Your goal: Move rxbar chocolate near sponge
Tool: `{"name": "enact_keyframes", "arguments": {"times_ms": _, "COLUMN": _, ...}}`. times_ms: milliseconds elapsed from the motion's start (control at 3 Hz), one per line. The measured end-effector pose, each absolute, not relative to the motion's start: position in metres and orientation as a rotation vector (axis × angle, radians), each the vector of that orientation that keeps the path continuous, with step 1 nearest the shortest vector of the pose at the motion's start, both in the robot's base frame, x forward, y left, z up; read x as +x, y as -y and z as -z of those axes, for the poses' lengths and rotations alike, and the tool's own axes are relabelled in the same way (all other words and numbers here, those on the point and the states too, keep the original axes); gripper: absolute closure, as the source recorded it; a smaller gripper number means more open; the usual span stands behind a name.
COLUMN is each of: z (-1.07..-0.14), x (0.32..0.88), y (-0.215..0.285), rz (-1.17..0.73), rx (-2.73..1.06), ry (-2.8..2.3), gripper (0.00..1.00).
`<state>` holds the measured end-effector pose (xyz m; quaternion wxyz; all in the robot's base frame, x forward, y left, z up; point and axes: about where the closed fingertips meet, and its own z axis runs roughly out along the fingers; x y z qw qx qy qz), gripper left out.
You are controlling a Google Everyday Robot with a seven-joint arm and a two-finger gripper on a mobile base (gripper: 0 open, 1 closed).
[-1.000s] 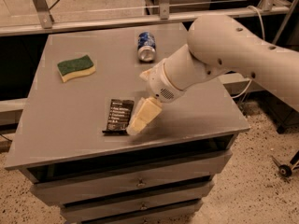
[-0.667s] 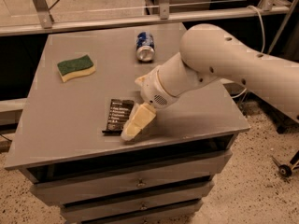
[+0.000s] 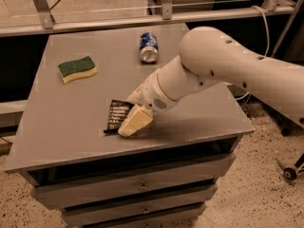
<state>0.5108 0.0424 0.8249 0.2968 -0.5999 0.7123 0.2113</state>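
The rxbar chocolate (image 3: 117,115), a flat black bar with white text, lies near the front middle of the grey table (image 3: 71,118). My gripper (image 3: 135,122) is low over the bar's right edge and hides part of it. I cannot tell whether it touches the bar. The sponge (image 3: 77,69), green on top and pale yellow below, lies at the table's back left, well apart from the bar and the gripper.
A blue soda can (image 3: 148,47) lies on its side at the back middle of the table. My white arm (image 3: 223,65) reaches in from the right across the table's right half. Metal railings run behind the table. Drawers sit below its front edge.
My arm has swung left and lower, bringing the gripper further over the bar's right edge. The bar has shifted and turned slightly; the sponge and can have not moved.
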Motion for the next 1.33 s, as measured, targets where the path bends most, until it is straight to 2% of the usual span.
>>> {"name": "enact_keyframes", "arguments": {"times_ms": 333, "z": -0.832, "x": 0.509, "y": -0.040, "rz": -0.561, "rx": -1.586, "ry": -1.898, "gripper": 0.72}}
{"name": "enact_keyframes", "arguments": {"times_ms": 667, "z": -0.860, "x": 0.510, "y": -0.002, "rz": -0.483, "rx": -1.507, "ry": -1.928, "gripper": 1.00}}
{"name": "enact_keyframes", "arguments": {"times_ms": 1000, "z": -0.883, "x": 0.519, "y": 0.032, "rz": -0.421, "rx": -1.423, "ry": -1.944, "gripper": 1.00}}
{"name": "enact_keyframes", "arguments": {"times_ms": 1333, "z": -0.890, "x": 0.531, "y": 0.043, "rz": -0.429, "rx": -1.368, "ry": -1.935, "gripper": 1.00}}
